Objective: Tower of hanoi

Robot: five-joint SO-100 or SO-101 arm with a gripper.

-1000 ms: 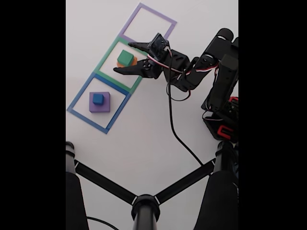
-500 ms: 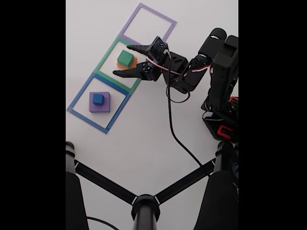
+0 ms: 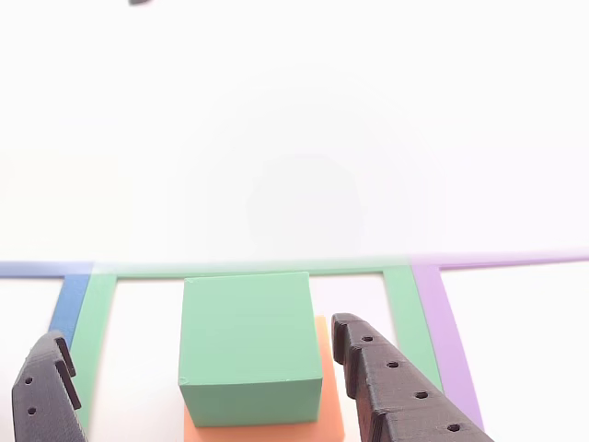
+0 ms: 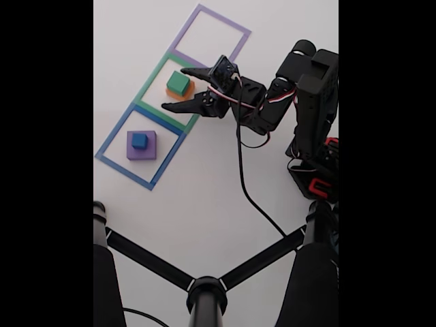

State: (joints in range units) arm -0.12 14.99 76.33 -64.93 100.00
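Green block on orange block, lying between our spread end effector fingers, untouched. Blue block on purple block, off to one side of the end effector. We judge the step: grasping green; next, advance and close.
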